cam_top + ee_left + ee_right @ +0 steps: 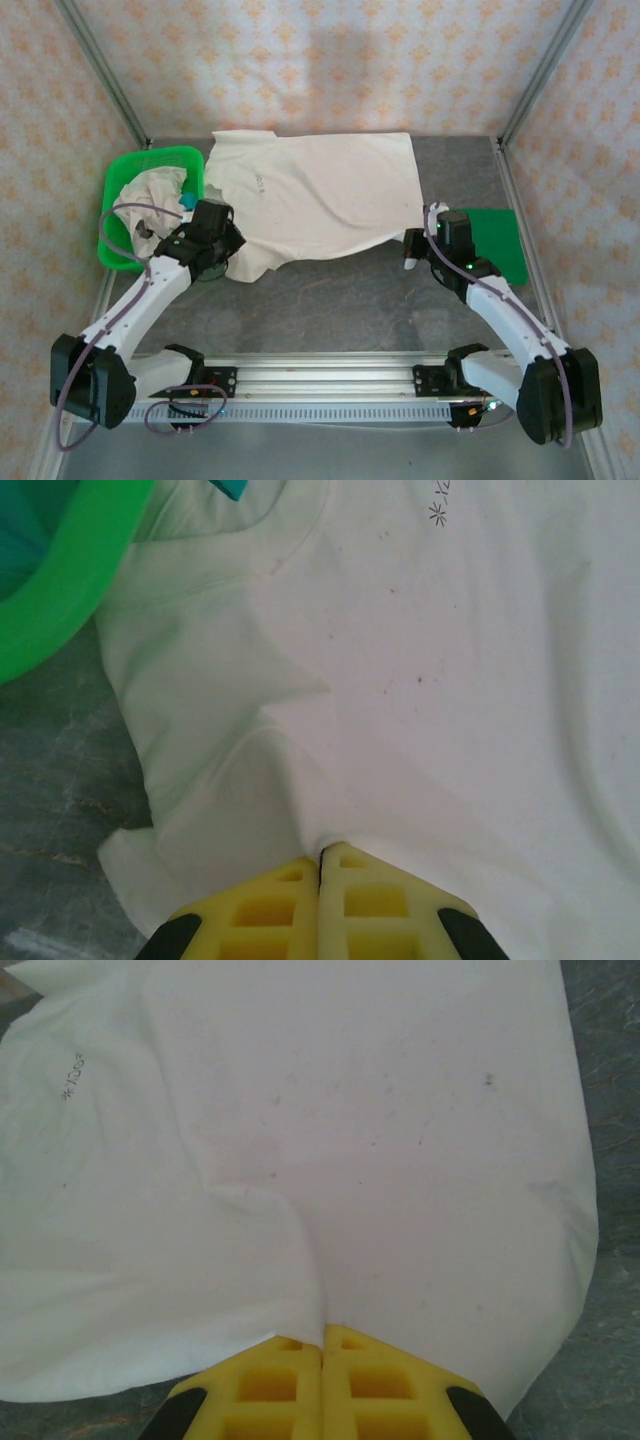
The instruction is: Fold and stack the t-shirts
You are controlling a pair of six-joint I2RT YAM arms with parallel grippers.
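Note:
A cream t-shirt [320,190] with a small dark chest print [259,183] lies spread across the back of the table, collar to the left. My left gripper [232,248] is shut on a pinch of its near-left sleeve area [322,852], and the cloth puckers at the yellow fingertips [280,890]. At the shirt's near-right hem corner my right gripper [408,243] is shut on a fold of fabric [322,1328]. Another cream t-shirt [150,190] and a teal one [188,200] sit bunched in the basket.
The green plastic basket [120,175] stands at the left edge, its rim [60,590] close to the held sleeve. A flat green mat [500,240] lies at the right. Bare grey tabletop [340,300] stretches between the shirt and the arm bases.

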